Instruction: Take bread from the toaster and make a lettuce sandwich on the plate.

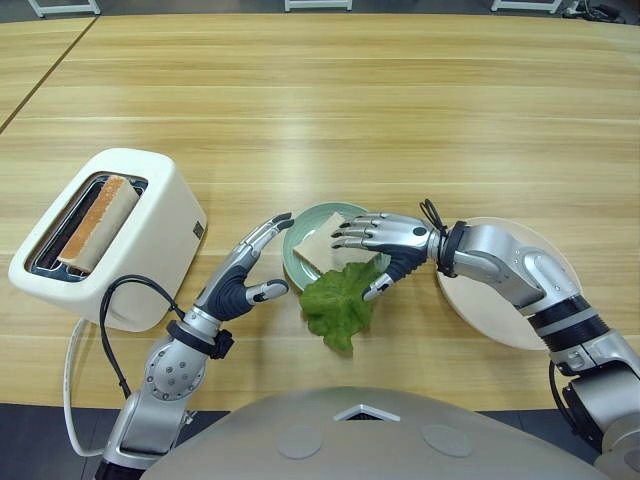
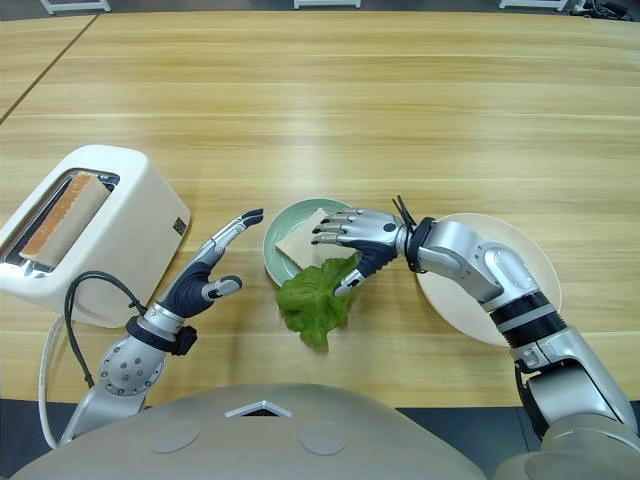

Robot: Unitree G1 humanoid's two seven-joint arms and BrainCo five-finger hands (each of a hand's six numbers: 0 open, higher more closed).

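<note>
Left eye view, and my right hand [image 1: 385, 235] is out over the green plate [image 1: 320, 212] at the near middle of the table [image 1: 350, 100]. Fingers are stretched flat and pointing left, close together, gripping nothing. They hover just above the slice of bread [image 1: 318, 250] lying on that plate. My thumb hangs down on the near side, and its tip touches the right edge of the lettuce leaf [image 1: 338, 305].

The lettuce sits at the near rim of the green plate. Its far edge overlaps the plate and reaches the near corner of the bread, while most of the leaf spills off onto the table toward me.

My left hand [image 1: 240, 280] is between the toaster [image 1: 150, 215] and the green plate, just left of the plate's rim. Its palm faces right, its fingers are straight and open, and it holds nothing.

Over on the far left, the cream toaster has a second slice [image 1: 100, 222] standing in its slot, browned crust up.

To the right, my right forearm lies across a pale plate [image 1: 480, 310] just beside the green one.
</note>
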